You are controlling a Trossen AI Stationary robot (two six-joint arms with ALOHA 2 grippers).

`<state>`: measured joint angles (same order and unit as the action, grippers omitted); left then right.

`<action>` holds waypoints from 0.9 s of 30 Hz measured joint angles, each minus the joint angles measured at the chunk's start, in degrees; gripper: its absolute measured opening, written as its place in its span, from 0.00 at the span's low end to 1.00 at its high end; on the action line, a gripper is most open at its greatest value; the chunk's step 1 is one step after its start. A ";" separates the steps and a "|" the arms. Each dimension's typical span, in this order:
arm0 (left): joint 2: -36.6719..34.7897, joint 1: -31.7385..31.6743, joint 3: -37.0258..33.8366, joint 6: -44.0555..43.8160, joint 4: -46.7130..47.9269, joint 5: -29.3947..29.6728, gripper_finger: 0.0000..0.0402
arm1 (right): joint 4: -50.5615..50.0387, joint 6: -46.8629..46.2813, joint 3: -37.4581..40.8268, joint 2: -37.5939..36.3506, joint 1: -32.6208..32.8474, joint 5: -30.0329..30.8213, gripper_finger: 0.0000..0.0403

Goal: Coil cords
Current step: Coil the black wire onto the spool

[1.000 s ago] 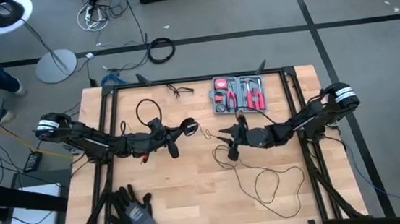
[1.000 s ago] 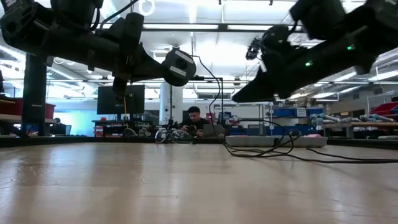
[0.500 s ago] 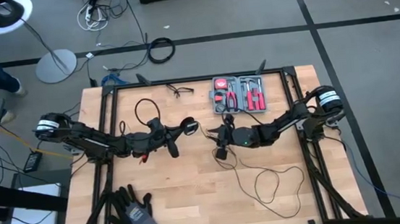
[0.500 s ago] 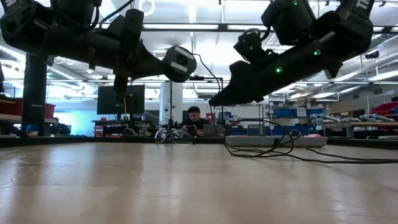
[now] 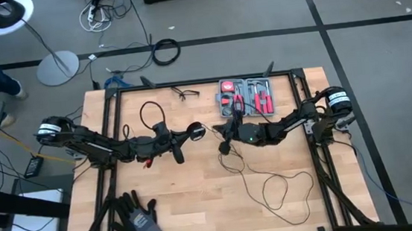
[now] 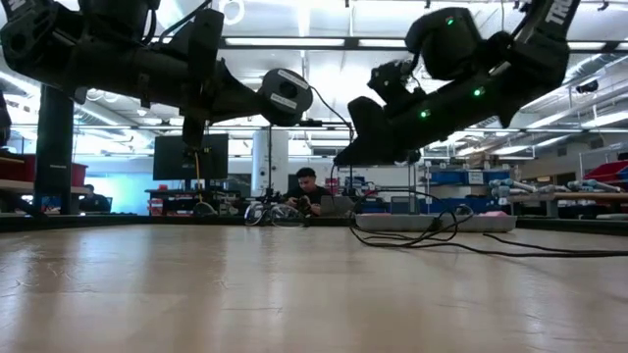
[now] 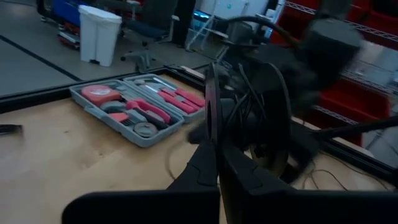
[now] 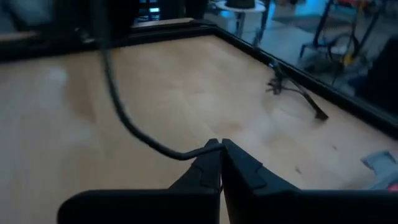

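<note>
The cord is a very thin black cable ending in a round black puck (image 6: 285,95) with a pale centre. My left gripper (image 5: 190,135) reaches in level from the table's left and is shut on the puck, above the middle of the table. My right gripper (image 5: 220,133) faces it from the right, close by, and is shut on the cord (image 8: 143,134) a short way from the puck. The rest of the cord (image 5: 280,191) lies in loose loops on the table's near right part. My left gripper pinches the puck's rim (image 7: 209,134) between its two fingers, level, from the table's left. The puck stands on edge just past the fingertips, its flat face toward the table's near edge, lifted clear. My right gripper pinches the thin cord (image 8: 200,150) between its fingertips (image 8: 214,163), a single strand lying across them. The fingers come from the table's right, slanting slightly down. The cord rises from the pinch in a slack curve, clear of the table.
A grey tool case (image 5: 245,97) with red-handled tools lies open at the far right. A small wire item (image 5: 184,93) lies at the far edge, and dark gloves (image 5: 136,219) lie at the near left. A black frame (image 5: 203,82) rims the table.
My right gripper has moved toward the table's left, closing in on the puck and my left gripper, and has shut on the cord. The strand between the two grippers now hangs as a short slack arc. My left gripper has kept still with the puck.
</note>
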<state>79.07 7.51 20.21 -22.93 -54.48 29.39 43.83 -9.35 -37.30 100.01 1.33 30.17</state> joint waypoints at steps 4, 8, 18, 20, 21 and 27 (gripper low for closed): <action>0.00 0.00 0.00 -0.15 -0.14 -0.43 0.00 | -1.55 -4.65 0.00 0.00 -2.22 -6.22 0.00; 0.00 0.00 0.00 0.12 -2.07 2.81 0.00 | -2.92 -8.20 0.00 0.11 -1.93 -11.25 0.00; -0.02 -0.44 1.01 1.72 -2.77 12.20 0.00 | -16.65 -10.48 -5.27 0.15 2.54 -13.58 0.00; -0.02 -0.35 1.03 1.48 -2.78 13.37 0.00 | -19.64 -10.36 -6.06 0.15 3.64 -14.92 0.00; -0.02 -0.19 1.03 1.28 -2.78 13.48 0.00 | -21.10 -10.36 -6.19 0.15 4.12 -16.07 0.00; 0.73 1.37 1.05 0.70 -2.98 13.39 0.00 | -28.82 -13.81 -6.16 0.18 6.87 -18.36 0.00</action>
<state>79.79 8.88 21.26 -22.23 -57.46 42.78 15.01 -23.16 -43.46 100.19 8.20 11.81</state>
